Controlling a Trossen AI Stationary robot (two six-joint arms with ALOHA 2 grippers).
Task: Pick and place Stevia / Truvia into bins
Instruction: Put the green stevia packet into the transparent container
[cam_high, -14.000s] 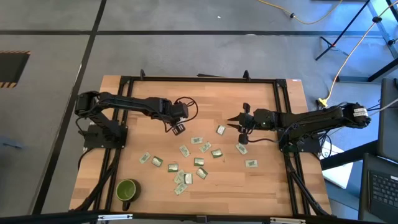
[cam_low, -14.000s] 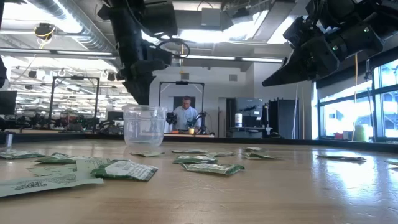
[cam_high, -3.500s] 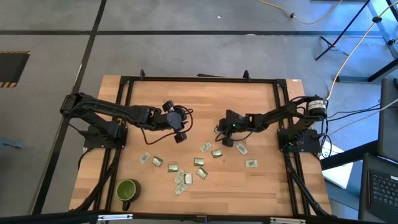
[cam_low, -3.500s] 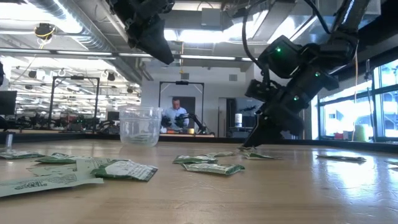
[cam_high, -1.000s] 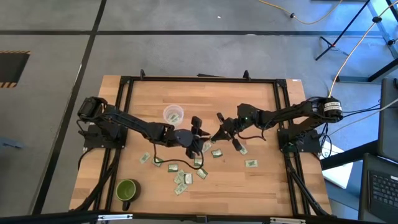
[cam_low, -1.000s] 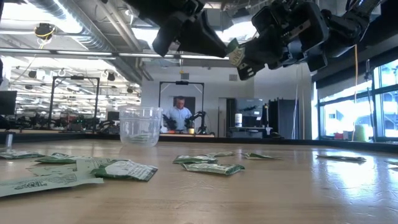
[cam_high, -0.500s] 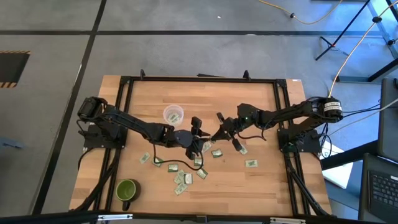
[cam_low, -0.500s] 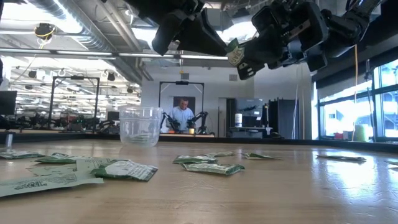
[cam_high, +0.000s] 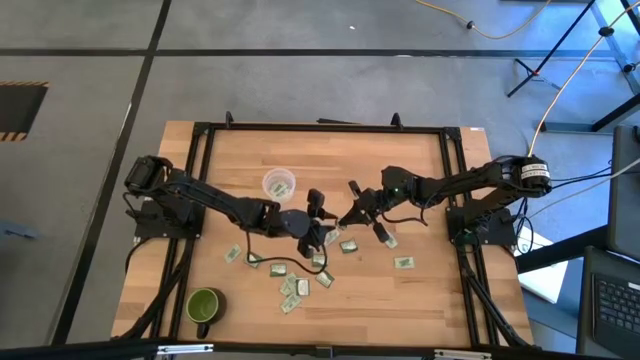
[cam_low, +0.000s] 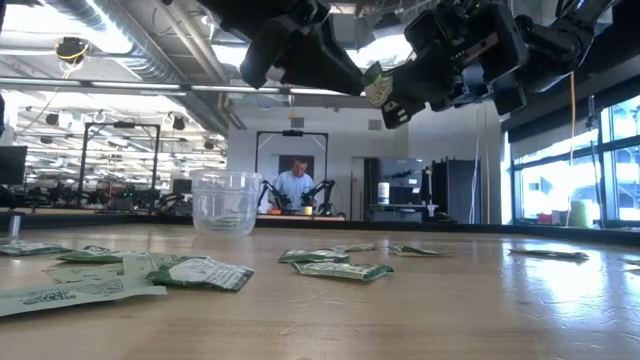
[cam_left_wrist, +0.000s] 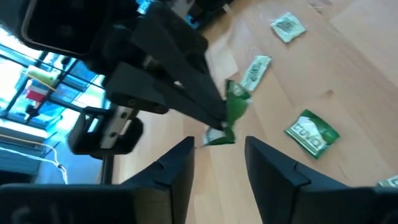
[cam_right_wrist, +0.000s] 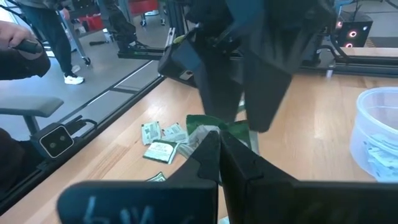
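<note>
Mid-air – right end effector (cam_low: 378, 92) pinches sachet (cam_left_wrist: 234, 111) – label unreadable

two grippers meet above the middle of the table

the left gripper (cam_high: 322, 214) and right gripper (cam_high: 349, 215) face each other above the table (cam_high: 420, 290), a sachet (cam_low: 374, 84) between them at the right one's tip. the cup (cam_high: 279, 185) stands behind and to the left. loose sachets (cam_high: 300, 285) lie in front, below the arms. a mug (cam_high: 204, 306) sits at the front left corner.
</note>
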